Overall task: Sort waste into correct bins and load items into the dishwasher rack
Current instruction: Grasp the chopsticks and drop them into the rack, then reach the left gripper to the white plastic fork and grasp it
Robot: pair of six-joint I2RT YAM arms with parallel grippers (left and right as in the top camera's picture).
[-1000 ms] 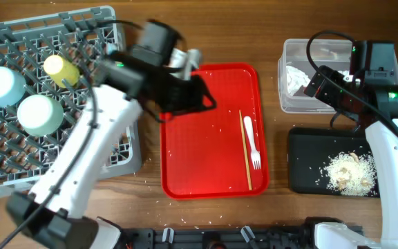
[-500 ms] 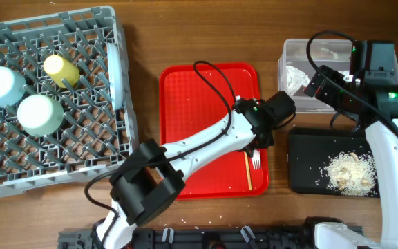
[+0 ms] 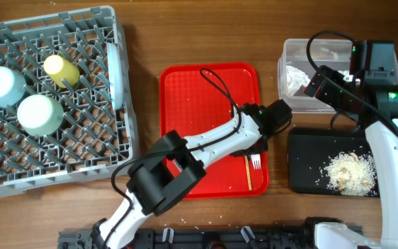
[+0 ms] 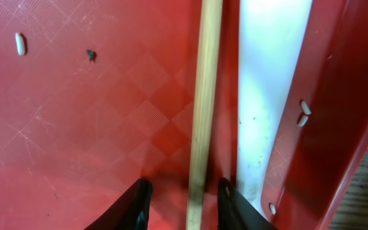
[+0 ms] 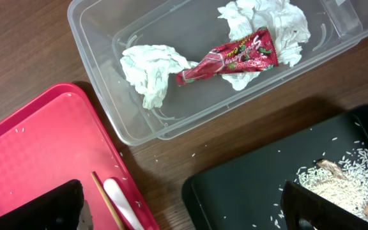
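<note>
A thin, pale wooden chopstick (image 4: 203, 96) is lying flat along the right side of a large red plastic serving tray (image 3: 199, 104), with a white plastic fork (image 4: 270, 83) lying just to its right against the tray's raised edge. The left end effector (image 4: 184, 195) is straddling the chopstick, its fingers partly spread with a gap on each side, pinching nothing. The right end effector (image 5: 184, 204) is hanging spread wide and empty between the clear plastic tub (image 5: 98, 70) and the black tray (image 5: 235, 191). The chopstick looks light, stiff and smooth, so it is likely to roll or swivel. A hold near its middle would probably balance best, but the fork beside it risks being caught too. The grey pegged dishwasher rack (image 3: 81, 166) is sitting far left on the wooden surface (image 3: 206, 34).
</note>
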